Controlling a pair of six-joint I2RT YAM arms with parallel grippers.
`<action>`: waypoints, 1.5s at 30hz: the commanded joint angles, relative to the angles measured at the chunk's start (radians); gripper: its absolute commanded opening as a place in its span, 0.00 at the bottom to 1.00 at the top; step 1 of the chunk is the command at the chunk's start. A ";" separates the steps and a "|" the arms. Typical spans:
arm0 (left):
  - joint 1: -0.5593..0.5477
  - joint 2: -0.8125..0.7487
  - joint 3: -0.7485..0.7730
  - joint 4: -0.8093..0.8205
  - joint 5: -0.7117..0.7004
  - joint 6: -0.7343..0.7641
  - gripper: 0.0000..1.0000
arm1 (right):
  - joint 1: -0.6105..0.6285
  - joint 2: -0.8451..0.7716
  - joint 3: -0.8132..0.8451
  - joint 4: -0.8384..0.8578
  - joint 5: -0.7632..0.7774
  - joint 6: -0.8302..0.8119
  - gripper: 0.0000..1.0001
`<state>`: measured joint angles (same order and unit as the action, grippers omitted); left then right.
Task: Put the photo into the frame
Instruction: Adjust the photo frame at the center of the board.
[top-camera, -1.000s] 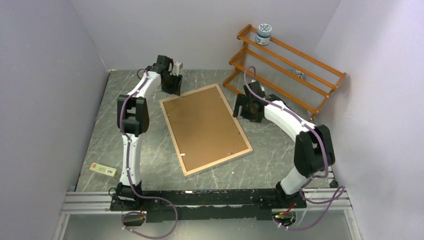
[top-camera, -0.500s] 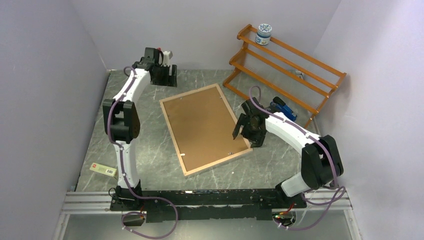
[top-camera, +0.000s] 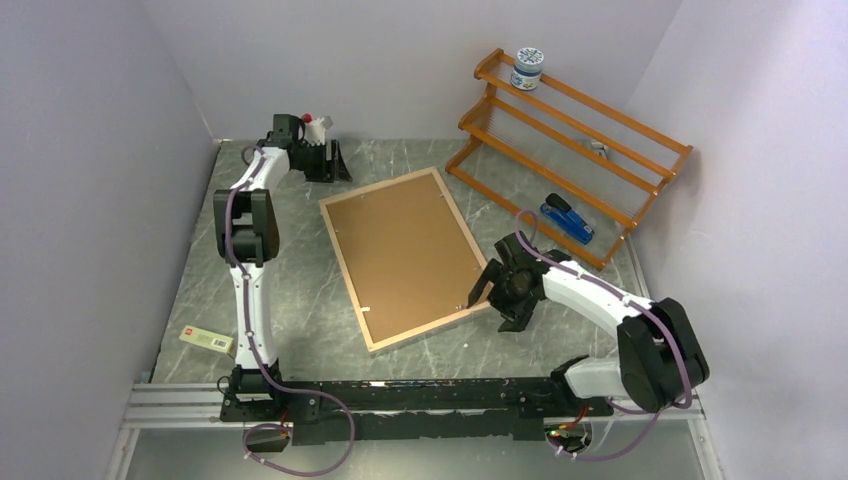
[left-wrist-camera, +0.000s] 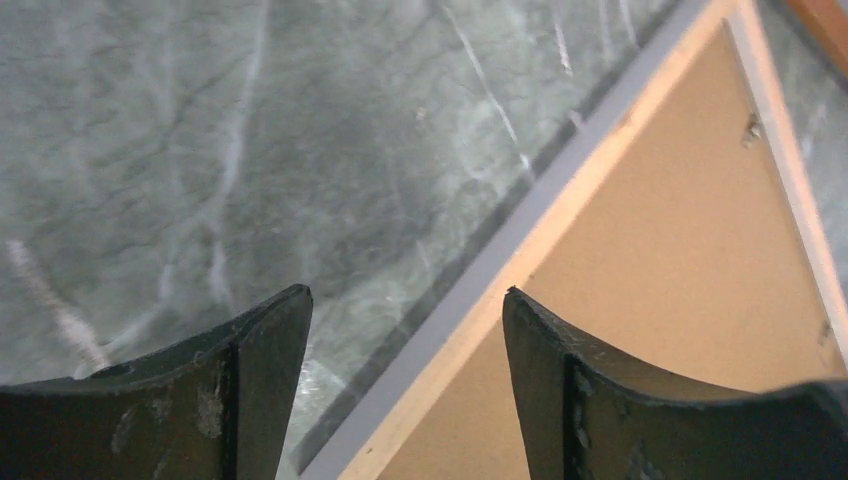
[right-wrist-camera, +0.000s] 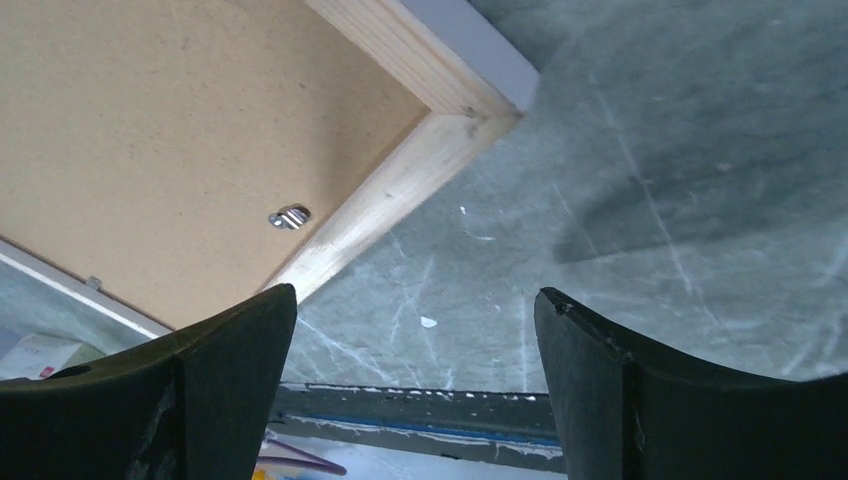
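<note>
The frame (top-camera: 347, 275) lies face down in the middle of the table, its light wood rim up and the brown hardboard backing panel (top-camera: 410, 255) set in it. The photo is not in view. My left gripper (top-camera: 333, 172) is open and empty at the back left, beyond the frame's far left corner. In the left wrist view (left-wrist-camera: 405, 300) it hangs over the frame's rim (left-wrist-camera: 560, 215). My right gripper (top-camera: 492, 302) is open and empty at the frame's near right corner. In the right wrist view (right-wrist-camera: 415, 295) it is over bare table beside that corner (right-wrist-camera: 390, 200).
An orange wooden rack (top-camera: 575, 130) stands at the back right with a blue-and-white jar (top-camera: 527, 68) on top. A blue stapler (top-camera: 567, 220) lies on its lower shelf. A small white box (top-camera: 208, 340) lies at the near left. Grey walls close three sides.
My left gripper barely moved. My right arm moved from the frame's far right side to its near right corner, uncovering the stapler.
</note>
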<state>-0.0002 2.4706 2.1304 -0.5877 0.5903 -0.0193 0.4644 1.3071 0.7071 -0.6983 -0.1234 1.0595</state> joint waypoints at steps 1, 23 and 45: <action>0.030 -0.065 -0.098 0.045 0.206 -0.007 0.72 | -0.003 0.019 -0.016 0.209 -0.079 -0.001 0.92; 0.031 -0.664 -1.022 0.202 -0.040 -0.232 0.58 | -0.012 0.271 0.221 0.254 0.069 -0.309 0.87; 0.032 -1.148 -1.422 0.020 -0.067 -0.553 0.67 | -0.035 0.441 0.457 0.047 0.413 -0.374 0.86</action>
<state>0.0559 1.4101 0.7235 -0.5434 0.4007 -0.4770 0.4103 1.7626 1.1252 -0.5625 0.1986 0.5961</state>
